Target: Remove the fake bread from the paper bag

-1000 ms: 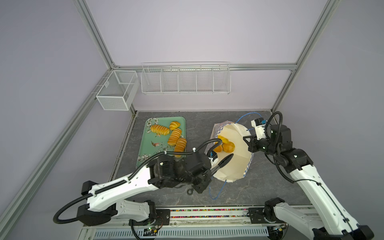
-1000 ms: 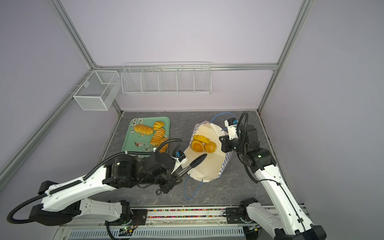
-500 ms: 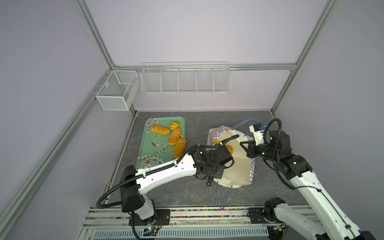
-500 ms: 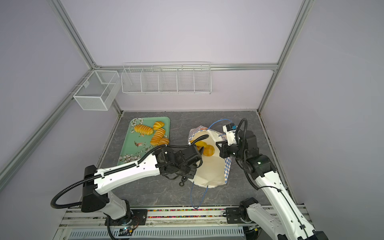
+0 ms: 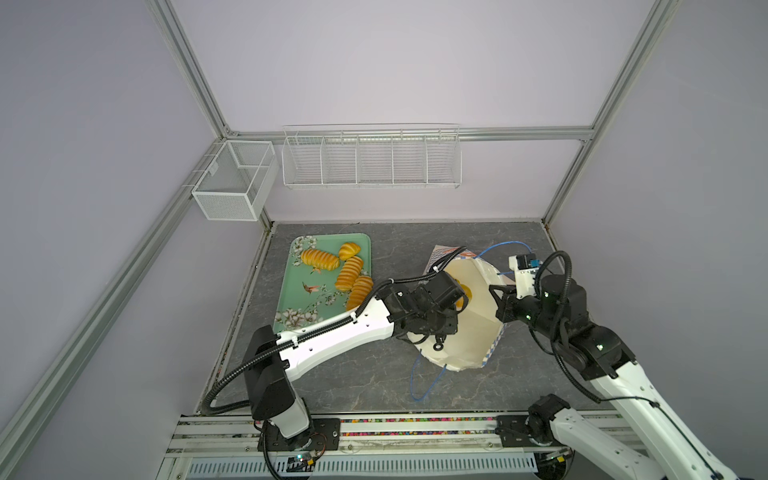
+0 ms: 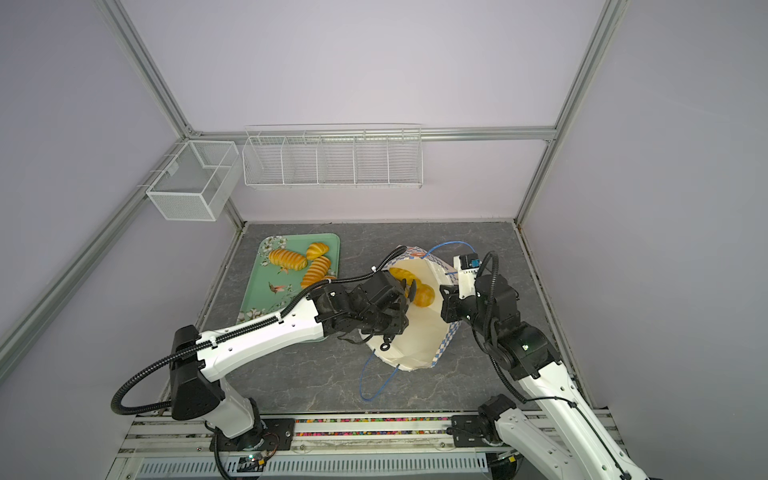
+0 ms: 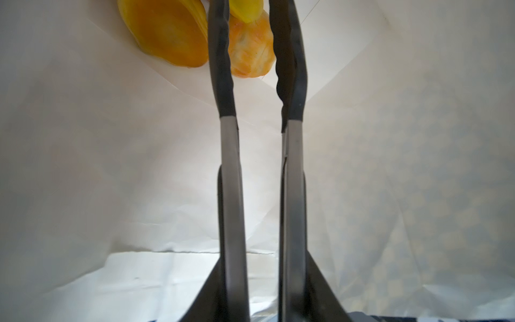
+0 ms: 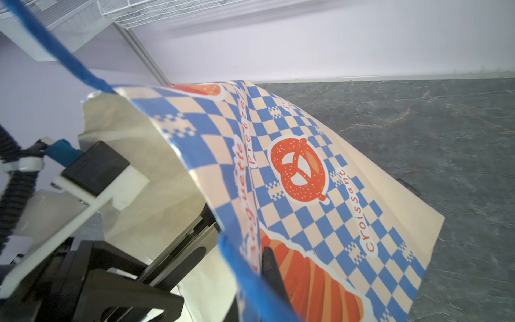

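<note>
The paper bag (image 5: pixel 478 332) is leaning over on the grey table (image 5: pixel 353 374), with its mouth standing wide open and its cream inside showing in both top views. The right gripper (image 5: pixel 495 291) is pinching the bag's rim, jaws closed tight on the paper. In the right wrist view only one dark finger (image 8: pixel 269 264) is showing against the checked outside. Its partner is hiding behind the paper.

The left gripper (image 6: pixel 409 289) is reaching inside the bag. Its long fingers (image 7: pixel 223 69) are standing a little apart, and their tips are running off the frame edge. A bun is showing in the gap, but I cannot tell whether the pads are touching it.

Fake bread (image 7: pixel 170 36) is sitting at the bag's bottom: two pieces are showing plainly, a third only as a yellow sliver. Four more pieces are lying on the green tray (image 5: pixel 291 291), apart from the bag. In a top view the left arm is covering most of one.
</note>
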Available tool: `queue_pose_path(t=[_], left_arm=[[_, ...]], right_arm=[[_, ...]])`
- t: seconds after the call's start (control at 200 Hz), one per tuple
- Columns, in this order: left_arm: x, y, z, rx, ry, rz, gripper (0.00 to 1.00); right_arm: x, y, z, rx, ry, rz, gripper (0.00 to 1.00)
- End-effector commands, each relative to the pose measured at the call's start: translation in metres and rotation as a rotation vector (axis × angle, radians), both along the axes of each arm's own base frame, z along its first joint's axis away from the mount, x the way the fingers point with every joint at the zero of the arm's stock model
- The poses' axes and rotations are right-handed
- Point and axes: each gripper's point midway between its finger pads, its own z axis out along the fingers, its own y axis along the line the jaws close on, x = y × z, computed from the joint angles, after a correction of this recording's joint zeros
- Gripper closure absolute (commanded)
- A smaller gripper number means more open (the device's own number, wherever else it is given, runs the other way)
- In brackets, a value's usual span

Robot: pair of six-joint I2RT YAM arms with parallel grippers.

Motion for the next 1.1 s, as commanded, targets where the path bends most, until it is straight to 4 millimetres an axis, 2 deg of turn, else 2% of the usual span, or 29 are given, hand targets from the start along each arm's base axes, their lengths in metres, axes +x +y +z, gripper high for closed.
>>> queue_pose_path(t=[0.0, 0.09, 0.11, 0.15, 0.35, 0.54, 0.71, 0.775, 0.925, 0.95, 1.095], left_arm=[[0.008, -0.026, 0.002, -0.097, 0.048, 0.049, 0.63], [0.017, -0.035, 0.003, -0.132, 0.070, 0.070, 0.62], [0.020, -0.037, 0.004, -0.140, 0.067, 0.072, 0.62], [0.024, -0.042, 0.006, -0.161, 0.082, 0.103, 0.60], [0.045, -0.051, 0.008, -0.216, 0.084, 0.182, 0.57], [0.050, -0.061, 0.009, -0.284, 0.105, 0.208, 0.58], [0.047, -0.070, 0.002, -0.341, 0.150, 0.215, 0.59], [0.046, -0.069, 0.006, -0.372, 0.136, 0.214, 0.59], [0.041, -0.051, 0.013, -0.352, 0.075, 0.198, 0.59], [0.040, -0.048, 0.016, -0.343, 0.062, 0.195, 0.59], [0.027, -0.038, 0.024, -0.276, 0.000, 0.192, 0.59]], right_arm=[[0.006, -0.013, 0.014, 0.027, -0.079, -0.093, 0.93], [0.007, -0.013, 0.015, 0.024, -0.082, -0.093, 0.93], [0.007, -0.013, 0.004, 0.010, -0.062, -0.092, 0.93], [0.008, -0.013, 0.000, 0.000, -0.054, -0.091, 0.93], [0.010, -0.008, 0.000, -0.016, -0.058, -0.064, 0.93], [0.012, -0.001, -0.003, -0.014, -0.050, -0.034, 0.93], [0.015, 0.003, -0.006, -0.007, -0.038, -0.018, 0.93], [0.016, 0.005, -0.005, -0.001, -0.036, -0.018, 0.93], [0.019, 0.007, -0.008, 0.006, -0.018, -0.019, 0.93], [0.020, 0.008, 0.005, 0.015, -0.040, -0.021, 0.93], [0.025, 0.007, 0.005, 0.002, -0.038, -0.033, 0.93]])
